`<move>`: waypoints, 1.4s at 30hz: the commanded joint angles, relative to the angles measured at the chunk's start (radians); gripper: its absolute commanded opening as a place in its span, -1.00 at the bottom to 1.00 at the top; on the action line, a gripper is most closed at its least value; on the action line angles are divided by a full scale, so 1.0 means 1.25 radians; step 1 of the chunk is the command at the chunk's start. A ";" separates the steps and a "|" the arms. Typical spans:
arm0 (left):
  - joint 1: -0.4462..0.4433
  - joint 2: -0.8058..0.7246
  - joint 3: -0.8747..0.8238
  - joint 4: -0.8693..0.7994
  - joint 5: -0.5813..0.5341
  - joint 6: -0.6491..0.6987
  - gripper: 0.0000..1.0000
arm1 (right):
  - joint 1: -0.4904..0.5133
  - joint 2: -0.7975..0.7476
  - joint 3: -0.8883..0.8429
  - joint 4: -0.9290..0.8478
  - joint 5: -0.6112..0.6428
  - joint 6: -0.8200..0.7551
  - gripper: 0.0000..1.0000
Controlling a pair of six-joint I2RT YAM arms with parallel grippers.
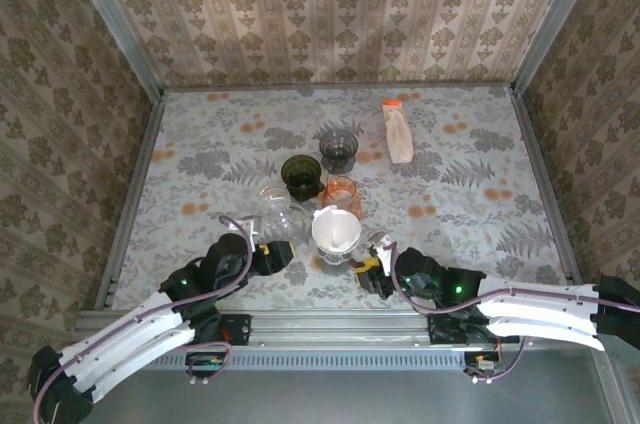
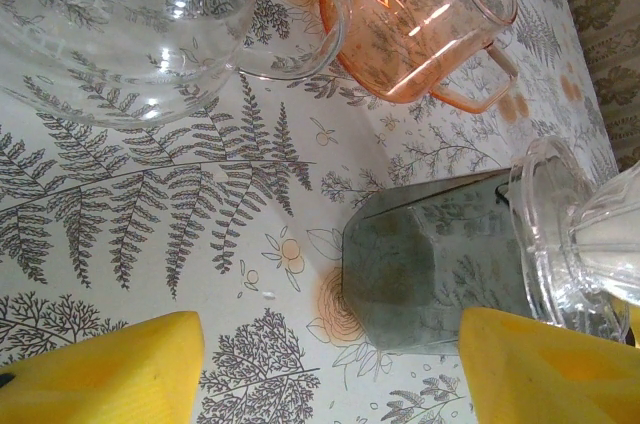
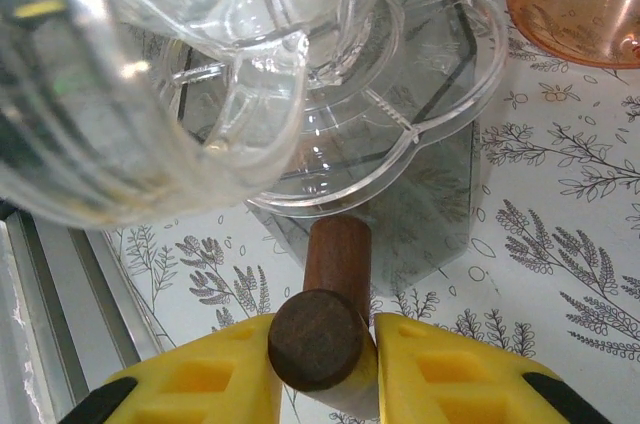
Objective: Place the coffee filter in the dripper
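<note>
Steady the dripper (image 3: 430, 94) by its wooden handle (image 3: 335, 254), pinched in the right gripper (image 3: 322, 369) near the middle of the desk's (image 1: 480, 144) near edge, hold the wide-spread left gripper (image 2: 325, 354) clear, and check the white filter (image 1: 335, 231) sits flush inside.

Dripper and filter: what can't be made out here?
- Left wrist: the dripper is cut off by the right edge.
- Top external: the filter is too small to judge whether it sits flush. The orange-capped item at the far side is too small to identify.
- Right wrist: above the right pincer clamping the wooden handle, the dripper's wall is blurred near the lens and its rim is cut off by the top edge.
</note>
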 commanded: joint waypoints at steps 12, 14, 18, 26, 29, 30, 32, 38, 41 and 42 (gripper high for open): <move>0.009 0.000 -0.008 0.022 0.015 -0.010 0.39 | 0.042 -0.007 0.054 -0.103 0.150 0.006 -0.50; 0.009 0.000 -0.008 0.023 0.014 -0.008 0.39 | 0.049 -0.009 0.059 -0.120 0.178 0.012 -0.51; 0.010 0.000 -0.008 0.025 0.014 -0.007 0.39 | 0.067 -0.016 0.071 -0.149 0.238 0.025 -0.55; 0.011 -0.001 -0.009 0.028 0.020 -0.002 0.39 | 0.080 -0.050 0.086 -0.250 0.362 0.088 -0.60; 0.014 -0.001 -0.011 0.033 0.022 -0.001 0.40 | 0.080 -0.055 0.094 -0.307 0.401 0.125 -0.60; 0.014 0.000 -0.012 0.036 0.025 0.000 0.40 | 0.080 -0.054 0.098 -0.320 0.411 0.135 -0.60; 0.015 0.000 -0.013 0.040 0.027 0.000 0.40 | 0.080 -0.048 0.106 -0.350 0.436 0.161 -0.59; 0.017 0.000 -0.014 0.048 0.036 0.001 0.40 | 0.080 -0.013 0.130 -0.397 0.489 0.210 -0.59; 0.017 -0.001 -0.014 0.050 0.039 0.002 0.40 | 0.078 -0.016 0.134 -0.409 0.506 0.226 -0.59; 0.017 -0.001 -0.015 0.050 0.040 0.002 0.39 | 0.074 -0.021 0.134 -0.410 0.507 0.227 -0.59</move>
